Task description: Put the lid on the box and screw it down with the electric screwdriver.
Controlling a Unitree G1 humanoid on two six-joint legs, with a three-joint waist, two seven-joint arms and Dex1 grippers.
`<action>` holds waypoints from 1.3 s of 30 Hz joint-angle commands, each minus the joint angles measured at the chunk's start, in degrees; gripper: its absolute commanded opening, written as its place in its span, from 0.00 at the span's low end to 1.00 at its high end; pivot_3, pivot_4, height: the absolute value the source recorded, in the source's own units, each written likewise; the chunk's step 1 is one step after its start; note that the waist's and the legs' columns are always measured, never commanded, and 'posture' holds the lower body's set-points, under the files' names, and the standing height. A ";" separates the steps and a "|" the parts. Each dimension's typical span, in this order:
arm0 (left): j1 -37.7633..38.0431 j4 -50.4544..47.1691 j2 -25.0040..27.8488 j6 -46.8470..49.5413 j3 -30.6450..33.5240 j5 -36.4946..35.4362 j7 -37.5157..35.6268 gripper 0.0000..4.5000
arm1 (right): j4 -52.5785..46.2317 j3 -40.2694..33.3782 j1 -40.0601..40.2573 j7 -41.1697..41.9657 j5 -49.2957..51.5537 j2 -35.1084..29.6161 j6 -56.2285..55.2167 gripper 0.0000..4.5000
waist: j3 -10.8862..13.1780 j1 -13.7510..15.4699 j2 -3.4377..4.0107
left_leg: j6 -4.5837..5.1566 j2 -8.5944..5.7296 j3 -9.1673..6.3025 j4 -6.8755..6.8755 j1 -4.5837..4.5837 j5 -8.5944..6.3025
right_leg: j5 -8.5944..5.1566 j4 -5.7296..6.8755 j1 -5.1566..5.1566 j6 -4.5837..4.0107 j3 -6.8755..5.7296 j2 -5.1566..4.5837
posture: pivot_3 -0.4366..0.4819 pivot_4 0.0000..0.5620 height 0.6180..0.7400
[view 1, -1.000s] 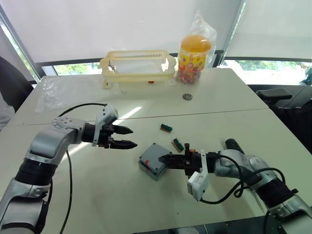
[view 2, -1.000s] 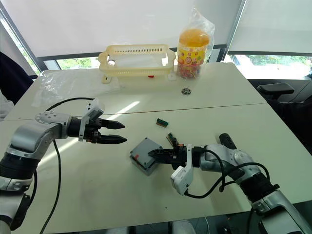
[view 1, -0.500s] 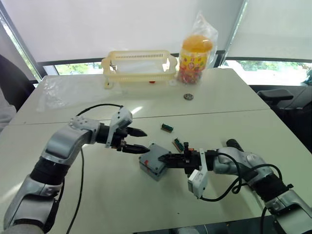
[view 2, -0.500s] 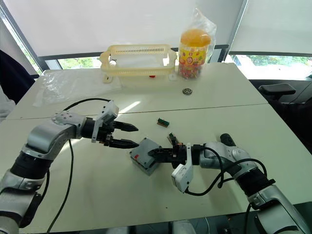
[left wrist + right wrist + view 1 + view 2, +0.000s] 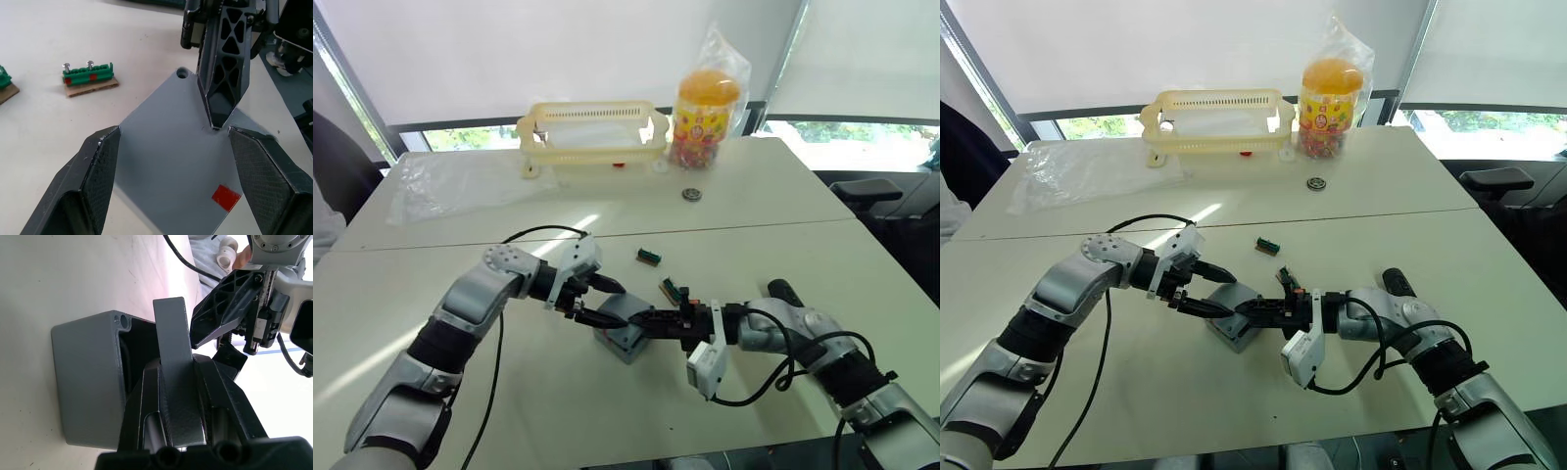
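lid (image 5: 171, 357) sits pinched edge-on between the shut fingers of the right gripper (image 5: 651, 320), held against the open mouth of the box (image 5: 88, 382), which rests on the tabletop (image 5: 754, 255) between the two arms. the left gripper (image 5: 602, 302) hangs spread wide and empty just over the box's far side, its tips close to the right one's, so room between them is tight. two small green pieces (image 5: 670, 290) lie just beyond, and the tabletop nearer the robot is open.
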 commanded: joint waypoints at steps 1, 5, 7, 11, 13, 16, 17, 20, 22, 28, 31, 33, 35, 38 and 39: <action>1.19 0.47 -0.49 -1.07 -2.19 2.05 -0.40 0.80 | -1.44 -0.27 0.52 0.23 0.13 -0.32 0.20 0.17 | 0.00 -0.02 0.00 | 0.00 0.00 0.00 0.00 0.00 0.00 | 0.00 0.00 0.00 0.00 0.00 0.00 | 0.48 0.27 1.00; 2.62 1.22 -1.95 -1.80 -3.16 3.34 0.69 0.80 | -1.94 -0.73 0.76 0.39 0.36 -0.68 0.54 0.57 | -0.01 -0.02 0.00 | 0.00 0.00 0.02 0.00 0.08 0.00 | 0.00 0.00 0.07 0.00 0.02 0.00 | 0.48 0.27 1.00; 3.33 1.51 -2.41 -2.11 -3.68 4.16 1.29 0.80 | -2.51 -1.10 0.87 0.49 0.33 -1.02 0.85 0.80 | -0.05 0.00 0.01 | 0.00 0.00 0.00 0.00 0.22 0.00 | -0.02 -0.02 0.25 -0.03 0.01 0.00 | 0.48 0.27 1.00; 4.76 2.08 -2.86 -2.58 -4.29 5.16 2.68 0.80 | -3.75 -1.84 0.83 1.42 1.11 -1.94 1.35 0.99 | -0.18 0.15 0.00 | 0.00 0.00 -0.02 0.00 0.33 0.00 | -0.04 -0.04 0.39 -0.06 0.00 -0.01 | 0.48 0.27 1.00; 5.47 1.97 -2.63 -2.91 -4.55 5.47 3.02 0.80 | -4.45 -2.00 1.03 2.11 1.85 -2.66 1.49 0.99 | -0.19 0.29 0.02 | 0.01 -0.01 -0.02 0.03 0.32 0.00 | -0.04 -0.04 0.40 -0.06 0.00 -0.02 | 0.48 0.27 1.00; 6.64 1.72 -2.40 -3.25 -4.72 6.00 3.74 0.80 | -5.37 -2.22 1.91 3.30 3.13 -4.30 1.59 0.99 | -0.20 0.36 0.02 | 0.00 -0.03 -0.03 0.07 0.32 0.00 | -0.04 -0.06 0.45 -0.07 0.00 -0.04 | 0.48 0.27 1.00; 6.97 1.72 -2.34 -3.48 -4.81 6.21 3.94 0.80 | -5.61 -2.29 2.18 3.61 3.50 -4.84 1.69 0.99 | -0.20 0.32 0.01 | 0.00 -0.03 -0.03 0.07 0.33 0.00 | -0.04 -0.08 0.46 -0.07 0.00 -0.04 | 0.48 0.27 1.00; 7.77 2.02 -2.39 -4.52 -5.29 7.04 4.84 0.80 | -6.51 -2.77 3.30 4.29 4.70 -6.73 1.90 0.99 | -0.24 0.24 0.02 | 0.00 -0.03 -0.03 0.07 0.34 -0.01 | -0.04 -0.07 0.48 -0.07 0.00 -0.05 | 0.48 0.27 1.00; 8.24 2.47 -2.48 -5.50 -5.60 7.89 5.20 0.80 | -7.35 -3.12 4.18 4.53 5.36 -7.63 2.07 0.99 | -0.31 0.23 0.01 | 0.01 -0.03 -0.03 0.07 0.39 -0.01 | -0.04 -0.07 0.51 -0.07 0.00 -0.04 | 0.48 0.27 1.00; 8.72 2.89 -4.02 -6.57 -4.66 7.66 6.29 0.80 | -12.79 -5.64 10.20 6.14 8.37 -9.83 5.66 0.99 | -0.51 0.16 0.29 | 0.02 -0.03 -0.03 0.07 0.42 -0.01 | -0.05 -0.07 0.55 -0.07 0.01 -0.03 | 0.48 0.27 1.00; 8.33 0.43 -4.62 -3.56 -2.24 4.60 6.57 0.80 | -15.44 -8.14 13.66 6.65 10.34 -10.09 9.64 0.99 | -0.59 0.31 0.33 | 0.01 -0.03 -0.04 0.09 0.44 -0.01 | -0.05 -0.07 0.59 -0.07 0.01 -0.03 | 0.48 0.27 1.00; 7.68 -2.61 -4.24 0.45 0.67 1.10 6.62 0.80 | -17.92 -10.31 16.44 7.08 12.37 -9.31 14.15 0.99 | -0.59 0.24 0.33 | 0.01 -0.04 -0.05 0.10 0.40 -0.01 | -0.05 -0.07 0.58 -0.07 0.01 -0.03 | 0.48 0.27 1.00; 6.19 -5.63 -3.44 5.42 4.28 -2.81 7.01 0.80 | -21.08 -12.16 19.40 7.67 14.54 -8.02 19.42 0.99 | -0.58 0.14 0.32 | 0.01 -0.04 -0.08 0.11 0.34 -0.01 | -0.05 -0.06 0.50 -0.07 0.01 -0.03 | 0.48 0.27 1.00; 2.70 -9.01 -1.22 13.10 9.82 -8.88 7.33 0.80 | -26.36 -14.15 23.44 9.09 17.72 -6.18 27.28 0.99 | -0.44 -0.10 0.22 | 0.02 -0.02 -0.12 0.09 0.18 -0.01 | -0.04 -0.02 0.31 -0.04 0.00 0.03 | 0.48 0.27 1.00; 1.46 -9.69 -0.24 15.08 11.57 -10.58 7.30 0.80 | -27.84 -14.77 24.66 9.45 18.05 -5.74 29.14 0.99 | -0.34 -0.07 0.18 | 0.01 -0.02 -0.17 0.08 0.14 -0.01 | 0.00 0.00 0.25 0.03 -0.01 0.06 | 0.48 0.27 1.00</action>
